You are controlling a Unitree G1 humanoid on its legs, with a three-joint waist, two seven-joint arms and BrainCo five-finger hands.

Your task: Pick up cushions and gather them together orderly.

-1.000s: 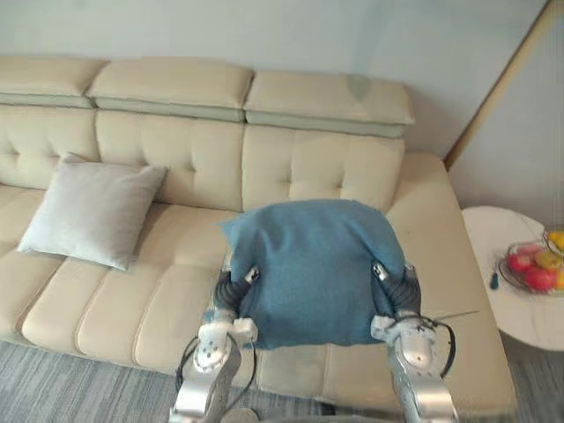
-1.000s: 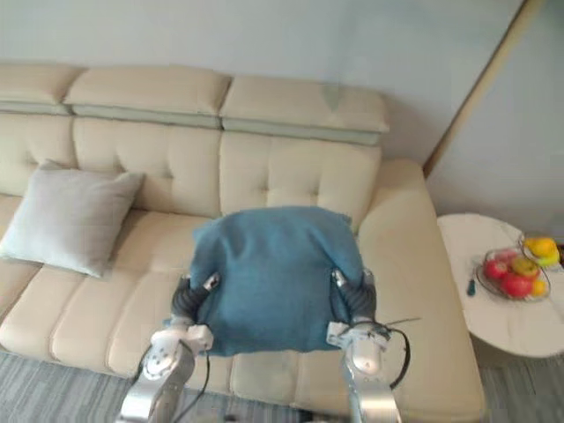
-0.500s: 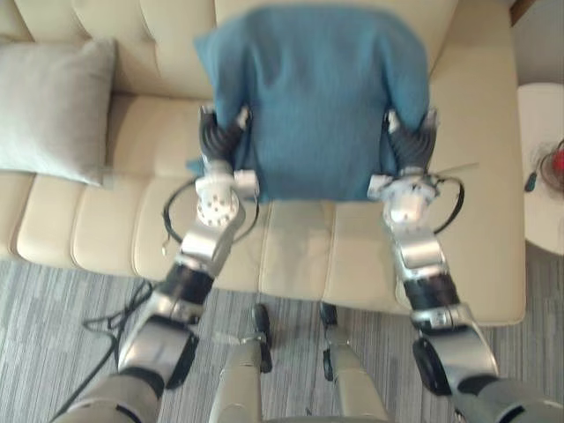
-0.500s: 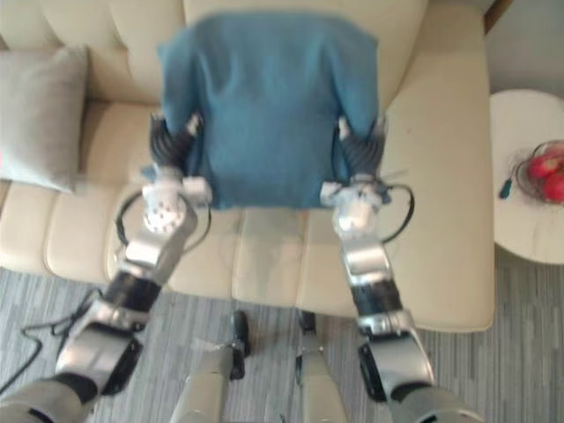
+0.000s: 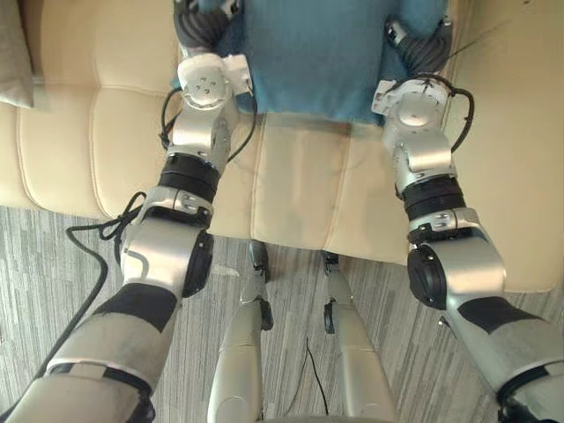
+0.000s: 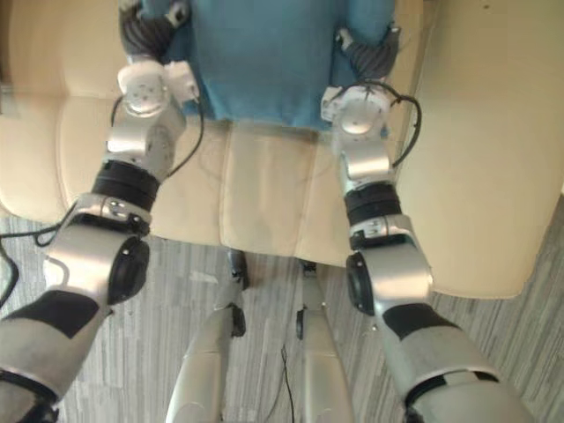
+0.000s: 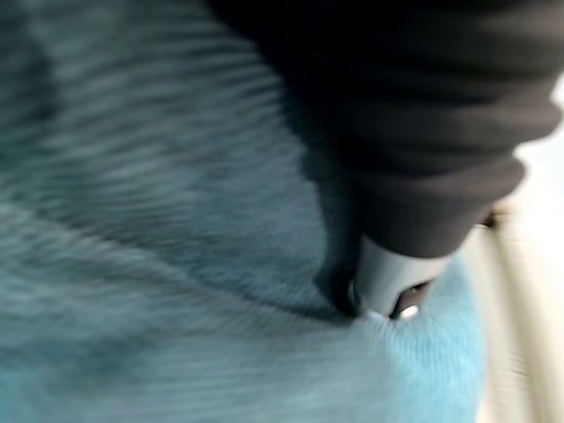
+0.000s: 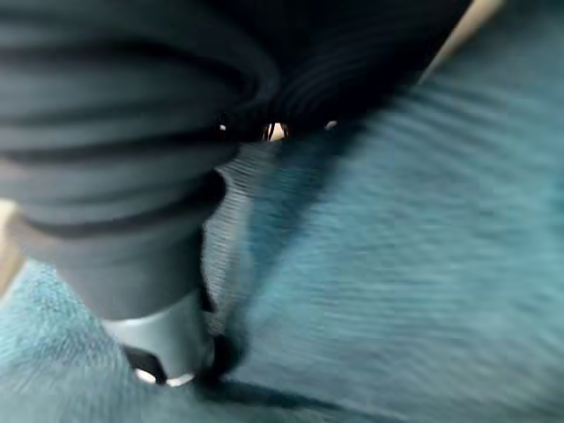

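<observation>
A blue cushion [image 5: 317, 53] lies at the top of the eye views, over the cream sofa seat [image 5: 291, 185]. My left hand [image 5: 198, 22] is against its left side and my right hand [image 5: 423, 48] against its right side, both cut off by the picture's edge. In the left wrist view the dark cover of the hand [image 7: 414, 132] presses into the blue cloth [image 7: 159, 220]. The right wrist view shows the same, hand [image 8: 115, 176] against cushion [image 8: 423, 247]. A grey cushion [image 5: 11, 53] shows as a sliver at the far left.
The sofa's front edge runs across the middle of the eye views, with grey striped carpet [image 5: 53, 264] below it. The sofa's right armrest [image 5: 520, 159] rises beside my right arm.
The camera has tipped steeply down, so the sofa back, side table and most of the grey cushion have left the picture. The blue cushion stays between my two hands.
</observation>
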